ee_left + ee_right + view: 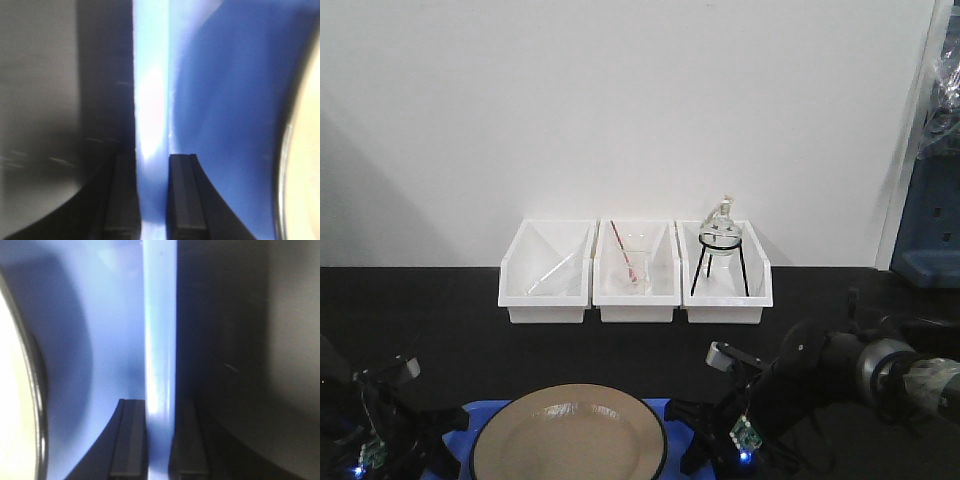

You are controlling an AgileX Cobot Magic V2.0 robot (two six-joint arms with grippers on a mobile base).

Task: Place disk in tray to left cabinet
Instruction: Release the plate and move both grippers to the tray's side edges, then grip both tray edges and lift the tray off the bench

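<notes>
Clamping tray [150, 100] rim: left fingers [185, 200] | right fingers [131, 440] likewise, opposite rim | disk [570, 435] in tray

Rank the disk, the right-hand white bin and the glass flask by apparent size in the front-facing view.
1. disk: largest, though nearest the camera and cut off at the bottom edge.
2. right-hand white bin.
3. glass flask: clearly smallest, sitting inside that bin.
</notes>
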